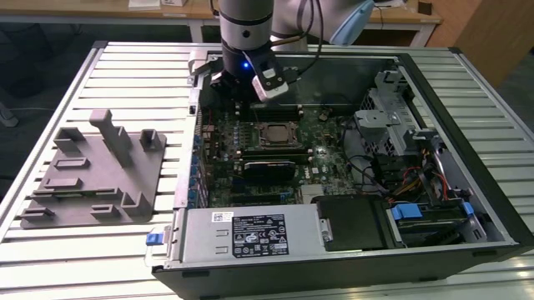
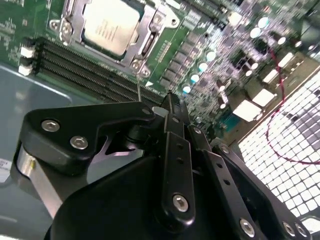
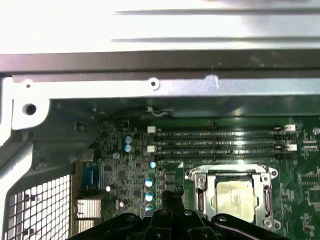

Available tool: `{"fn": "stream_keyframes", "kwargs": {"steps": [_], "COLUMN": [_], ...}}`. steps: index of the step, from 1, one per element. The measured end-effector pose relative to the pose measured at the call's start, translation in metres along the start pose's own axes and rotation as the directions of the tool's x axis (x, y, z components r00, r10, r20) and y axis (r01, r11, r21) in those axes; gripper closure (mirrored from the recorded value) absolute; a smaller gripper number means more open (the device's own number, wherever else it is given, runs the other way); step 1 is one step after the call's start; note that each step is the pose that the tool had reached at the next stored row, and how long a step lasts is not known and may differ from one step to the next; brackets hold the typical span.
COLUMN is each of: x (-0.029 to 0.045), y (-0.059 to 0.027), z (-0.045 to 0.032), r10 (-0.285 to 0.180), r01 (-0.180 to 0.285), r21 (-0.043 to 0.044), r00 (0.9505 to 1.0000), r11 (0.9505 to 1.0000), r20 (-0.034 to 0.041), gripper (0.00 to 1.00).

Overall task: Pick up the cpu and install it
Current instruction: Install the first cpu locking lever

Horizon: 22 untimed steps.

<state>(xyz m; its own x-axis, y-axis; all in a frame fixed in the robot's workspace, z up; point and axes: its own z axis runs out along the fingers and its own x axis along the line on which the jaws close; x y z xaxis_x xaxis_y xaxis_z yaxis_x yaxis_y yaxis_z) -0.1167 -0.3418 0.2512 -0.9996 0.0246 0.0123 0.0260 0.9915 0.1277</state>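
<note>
Cpu (image 1: pixel 274 134) sat flat in the socket (image 3: pixel 200 182) on the board (image 1: pixel 327 157) inside the open case (image 1: pixel 472 134), so install looked done. Tool (image 2: pixel 170 100) hung just over the board beside the socket, clenched on nothing, apart from the cpu.

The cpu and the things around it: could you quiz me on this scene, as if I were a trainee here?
1. True or false: the cpu sits in the socket frame on the motherboard.
2. Fill in: the claw hangs over the ____, beside the socket frame.
3. Where is the grey fixture tray?
A) on the slatted table, at the exterior view's left of the computer case
B) inside the computer case
C) in the claw

Key: 1 true. 2 motherboard. 3 A.
</note>
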Motion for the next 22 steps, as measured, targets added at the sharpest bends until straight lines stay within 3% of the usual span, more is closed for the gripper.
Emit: {"fn": "stream_keyframes", "kwargs": {"steps": [11, 15, 16, 22], "x": [0.0005, 0.0005, 0.0005, 0.0004], "y": [-0.0001, -0.0001, -0.0001, -0.0001], "z": [0.0, 0.0, 0.0, 0.0], "r10": [-0.001, -0.001, -0.001, -0.001], "r01": [0.001, 0.001, 0.001, 0.001], "r21": [-0.0946, -0.1228, -0.1266, -0.1281], "r00": [1.0, 1.0, 1.0, 1.0], "r11": [0.9955, 0.9924, 0.9919, 0.9918], "r20": [-0.0024, -0.0031, -0.0032, -0.0033], "gripper": [0.89, 0.89, 0.89, 0.89]}}
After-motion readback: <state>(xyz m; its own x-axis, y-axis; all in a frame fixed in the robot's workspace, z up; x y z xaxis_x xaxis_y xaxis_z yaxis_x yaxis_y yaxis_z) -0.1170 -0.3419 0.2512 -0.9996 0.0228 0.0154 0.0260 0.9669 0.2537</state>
